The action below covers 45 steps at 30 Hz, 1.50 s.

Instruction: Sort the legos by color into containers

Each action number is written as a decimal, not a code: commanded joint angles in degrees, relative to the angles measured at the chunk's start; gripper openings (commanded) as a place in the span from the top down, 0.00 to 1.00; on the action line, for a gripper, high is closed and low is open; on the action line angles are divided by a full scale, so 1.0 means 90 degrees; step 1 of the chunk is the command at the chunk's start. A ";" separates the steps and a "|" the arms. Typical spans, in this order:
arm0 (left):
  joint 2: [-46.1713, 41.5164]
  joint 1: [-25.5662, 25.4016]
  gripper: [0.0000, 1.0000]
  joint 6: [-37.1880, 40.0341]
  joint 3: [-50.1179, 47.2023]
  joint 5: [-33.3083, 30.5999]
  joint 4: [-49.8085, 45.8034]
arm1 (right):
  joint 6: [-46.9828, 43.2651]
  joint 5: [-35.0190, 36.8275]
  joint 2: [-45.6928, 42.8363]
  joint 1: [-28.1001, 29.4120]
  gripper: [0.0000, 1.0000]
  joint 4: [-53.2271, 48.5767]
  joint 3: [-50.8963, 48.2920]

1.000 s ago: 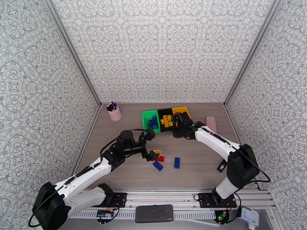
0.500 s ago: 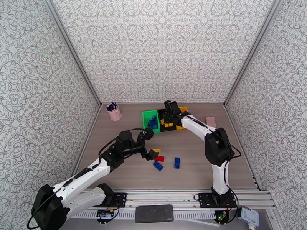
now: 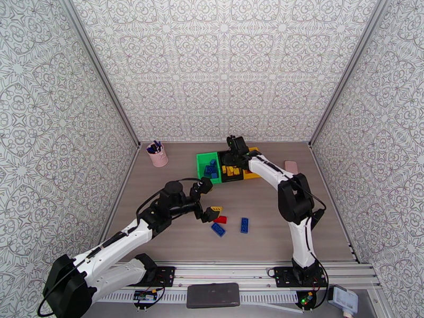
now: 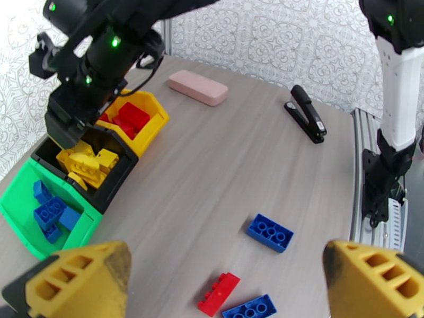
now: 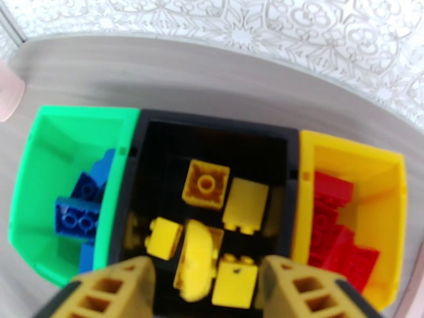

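The right gripper (image 5: 206, 284) is held parted over the black bin (image 5: 212, 120), lower centre, nothing between its fingers. The red brick (image 4: 218, 294), lying slanted, is framed at bottom centre by the wide-spread left gripper (image 4: 228, 282).

Both arms are built of white shell links joined by black cylindrical joints; the left arm (image 3: 122, 242) carries a thin black cable loop (image 3: 151, 200) near its wrist. The tool fingers (image 4: 79, 282) are yellow blocks with rectangular cut-outs. Small green lights (image 4: 112, 42) glow on the black wrist housing of the right arm (image 3: 265, 173).
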 commanded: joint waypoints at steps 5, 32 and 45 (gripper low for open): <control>0.0032 0.0029 0.00 0.0507 0.0150 0.0855 -0.0541 | 0.0866 0.0011 -0.1931 0.0033 0.26 -0.0070 -0.1942; 0.0349 -0.0001 0.00 0.1299 0.0170 0.1977 -0.0937 | 0.4025 -0.0200 -0.3622 0.1968 0.20 -0.1586 -0.5355; 0.0281 -0.0049 0.00 0.1240 0.0114 0.1683 -0.0846 | 0.3788 -0.0327 -0.2807 0.1968 0.39 -0.1195 -0.5249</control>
